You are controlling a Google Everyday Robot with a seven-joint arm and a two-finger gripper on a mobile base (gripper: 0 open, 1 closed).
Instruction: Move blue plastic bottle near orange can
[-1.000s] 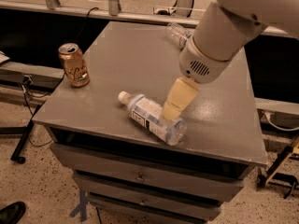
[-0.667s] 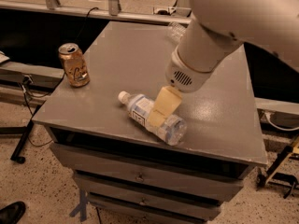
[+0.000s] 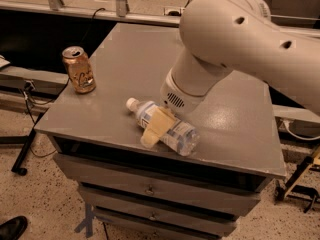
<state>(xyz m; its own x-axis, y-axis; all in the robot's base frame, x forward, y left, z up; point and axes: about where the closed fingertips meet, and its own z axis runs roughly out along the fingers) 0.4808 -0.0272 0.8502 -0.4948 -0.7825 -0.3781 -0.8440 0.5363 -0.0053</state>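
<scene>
Gripper (image 3: 156, 128) sits low on the blue plastic bottle (image 3: 181, 133), its pale pad lying across the label at mid-body. Cannot tell whether it is clamped on the bottle or only laid against it.

Bottle lies on its side near the front edge of the grey cabinet top (image 3: 125, 54), white cap (image 3: 131, 103) pointing back-left toward the orange can (image 3: 79, 70). Can stands upright by the left edge, well apart from the bottle.

Mid-body contact probably suits a round, lying bottle: less chance of it pivoting or rolling free.

Arm (image 3: 240, 39) reaches in from upper right, bulky elbow over the top, wrist angled steeply down-left.
</scene>
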